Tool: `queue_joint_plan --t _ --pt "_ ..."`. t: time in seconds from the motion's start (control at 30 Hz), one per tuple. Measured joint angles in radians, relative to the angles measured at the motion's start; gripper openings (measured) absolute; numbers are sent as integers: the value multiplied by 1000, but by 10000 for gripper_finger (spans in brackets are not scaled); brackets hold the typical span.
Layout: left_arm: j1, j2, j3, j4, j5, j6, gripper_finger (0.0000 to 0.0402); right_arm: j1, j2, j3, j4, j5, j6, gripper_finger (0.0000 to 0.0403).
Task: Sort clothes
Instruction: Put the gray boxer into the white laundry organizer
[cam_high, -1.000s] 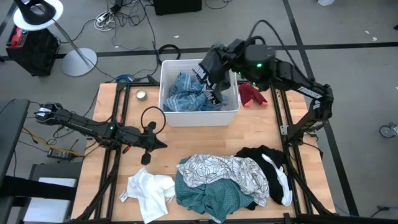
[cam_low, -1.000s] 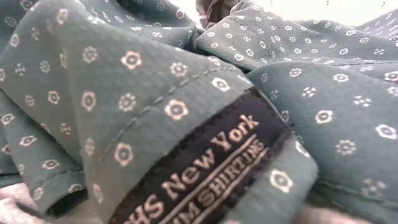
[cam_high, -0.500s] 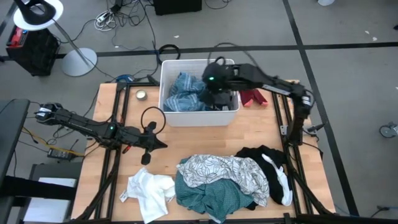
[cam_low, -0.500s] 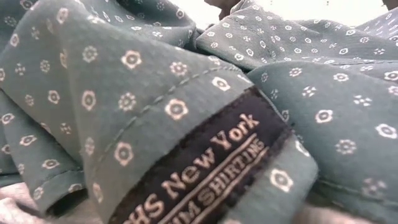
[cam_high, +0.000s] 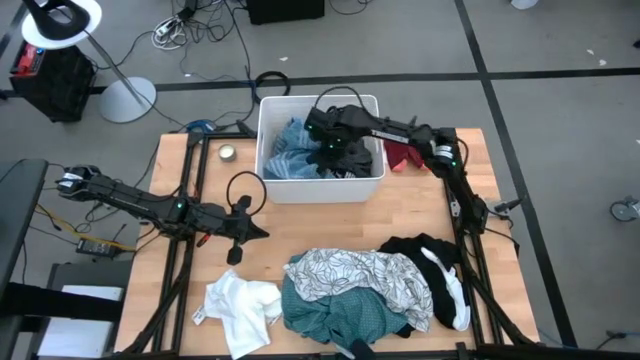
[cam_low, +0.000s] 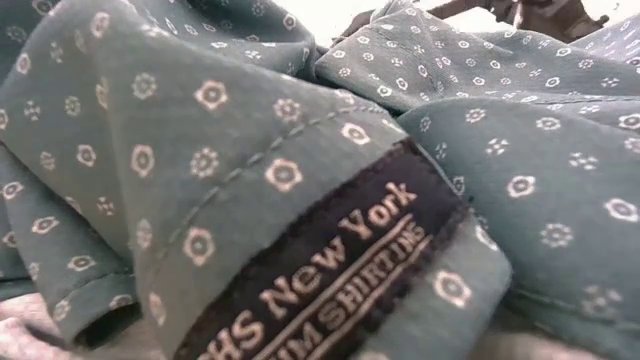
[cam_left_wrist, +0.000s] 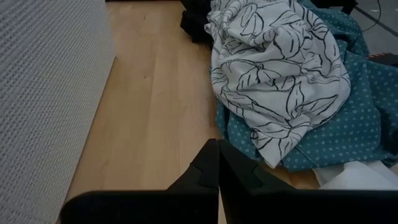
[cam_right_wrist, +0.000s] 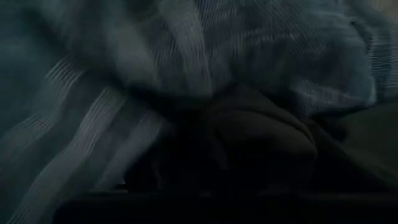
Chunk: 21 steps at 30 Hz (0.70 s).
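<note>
A white bin (cam_high: 320, 188) at the table's far middle holds denim-blue and light blue clothes (cam_high: 290, 150). My right gripper (cam_high: 326, 152) reaches down into the bin among them, shut, with its fingertips hidden. A red garment (cam_high: 405, 152) lies right of the bin. Near the front edge lie a leaf-print garment (cam_high: 360, 272), a teal one (cam_high: 330, 315), a black one (cam_high: 420, 248), a white sock (cam_high: 455, 295) and a plain white piece (cam_high: 240, 305). My left gripper (cam_high: 258, 233) waits shut over the bare wood at the left, touching nothing. My right gripper is down among the blue clothes in the bin, slanting steeply from above. Its own arm covers the fingertips in the high view, and the right wrist view is dark and blurred. I cannot tell whether it touches or holds any cloth.
A small round tin (cam_high: 227, 153) sits left of the bin. In the left wrist view the bin's wall (cam_left_wrist: 43, 93) is close beside the shut fingers (cam_left_wrist: 217, 168). Bare wood (cam_high: 330, 225) lies between bin and pile. The teal garment (cam_low: 250, 150) fills the low view.
My right gripper has dropped from above the bin's far right corner down into the bin, moving toward the table's left. It has tipped from nearly level to pointing steeply down. The clothes on the table have stayed put.
</note>
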Motion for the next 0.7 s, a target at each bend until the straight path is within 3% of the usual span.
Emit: queue_joint_plan --t 0.37,0.53,0.7 --pt "0 0 0 -7 0 0 4 -11 142 3 5 -56 18 79" --pt "0 0 0 -6 1 0 4 -9 83 -1 -2 -67 -5 130" --pt "0 0 0 -1 1 -6 4 -9 -66 -2 -5 -65 -17 175"
